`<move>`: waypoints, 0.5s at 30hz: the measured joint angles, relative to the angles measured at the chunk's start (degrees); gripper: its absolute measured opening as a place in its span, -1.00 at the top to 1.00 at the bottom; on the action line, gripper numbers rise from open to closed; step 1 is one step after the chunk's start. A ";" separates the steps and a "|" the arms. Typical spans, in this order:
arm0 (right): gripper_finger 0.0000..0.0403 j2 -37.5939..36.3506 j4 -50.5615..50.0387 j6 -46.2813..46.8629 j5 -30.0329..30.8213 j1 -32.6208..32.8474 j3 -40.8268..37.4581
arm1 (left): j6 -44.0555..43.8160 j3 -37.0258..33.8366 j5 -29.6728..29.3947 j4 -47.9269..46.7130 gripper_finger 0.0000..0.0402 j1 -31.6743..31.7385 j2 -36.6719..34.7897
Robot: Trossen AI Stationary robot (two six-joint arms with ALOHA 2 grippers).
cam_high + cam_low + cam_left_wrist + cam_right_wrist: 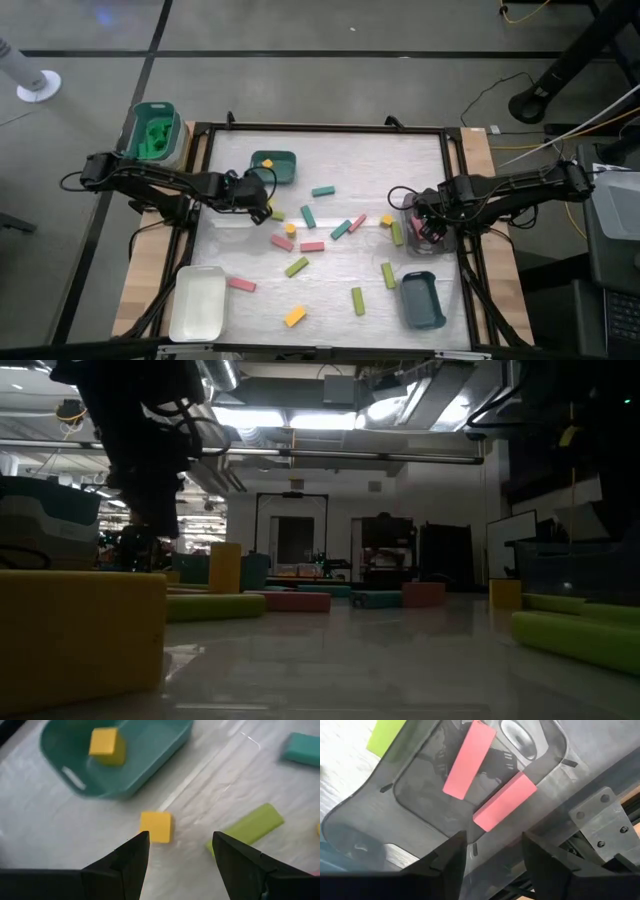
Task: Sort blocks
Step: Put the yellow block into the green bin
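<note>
Blocks in pink, teal, lime and yellow lie scattered over the table's middle (pixel 312 246). My left gripper (pixel 258 200) (pixel 181 837) is open, low over the table just short of a yellow cube (pixel 156 826) that rests flat beside the teal tray (pixel 150 755). That tray holds another yellow cube (pixel 106 746). My right gripper (pixel 420 215) (pixel 494 837) is open above the clear grey tray (pixel 420 815), where two pink bars (pixel 469 760) (pixel 505 801) lie flat on the bottom.
A lime bar (pixel 247 827) and a teal bar (pixel 302 750) lie near my left gripper. A white tray (pixel 197 303) sits at the near left, a grey-teal tray (pixel 420 300) at the near right, a green tub (pixel 152 130) beyond the far left corner.
</note>
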 joint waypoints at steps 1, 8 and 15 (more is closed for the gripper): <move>0.06 0.00 0.04 0.00 0.00 0.00 -0.01 | -1.23 0.00 -0.04 -0.45 -0.02 0.14 0.00; 0.06 0.00 0.22 0.00 0.00 0.00 0.00 | -4.29 0.00 -0.13 -0.94 -0.02 2.42 0.71; 0.06 -0.02 0.38 -0.02 0.00 -0.02 0.00 | -3.79 0.00 -0.08 -1.41 -0.02 4.08 3.14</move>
